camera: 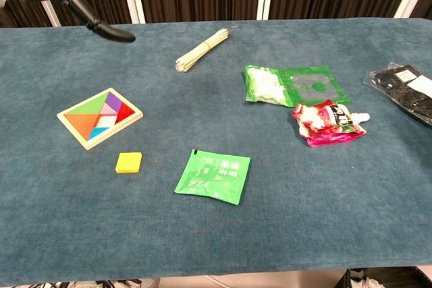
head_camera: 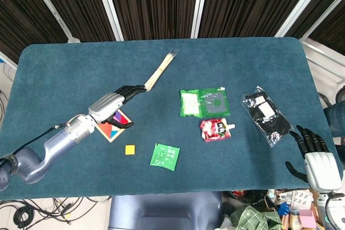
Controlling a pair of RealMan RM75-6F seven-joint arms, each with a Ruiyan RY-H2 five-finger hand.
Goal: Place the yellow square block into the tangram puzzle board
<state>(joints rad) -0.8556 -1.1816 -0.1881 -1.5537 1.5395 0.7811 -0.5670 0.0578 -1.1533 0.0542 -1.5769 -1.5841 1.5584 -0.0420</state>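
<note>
The small yellow square block (camera: 129, 162) lies flat on the table with the teal cloth (head_camera: 64, 74), just in front of the wooden tangram puzzle board (camera: 100, 118) and apart from it. Being square, it has no clear long axis; in the chest view its edges run nearly along the front edge of the table, only a little turned. The board is turned like a diamond, with one corner toward the robot. It holds flat coloured pieces: green, orange, purple, red, pink and light blue ones can be seen in the chest view.

The left hand (head_camera: 119, 99) is held above the board, its fingers stretched out and apart, holding nothing. In the head view it covers most of the board, and in the chest view it is cut off at the top left corner. The right hand (head_camera: 311, 154) is at the near right edge of the table, also with fingers spread and empty; the chest view does not show it.

Further on the table are a bundle of thin wooden sticks (camera: 202, 49), a green and white plastic packet (camera: 291, 84), a red snack pouch (camera: 329, 122), a flat green sachet (camera: 213, 175) and a black packet in clear wrap (head_camera: 266, 113), which is partly cut off in the chest view.
</note>
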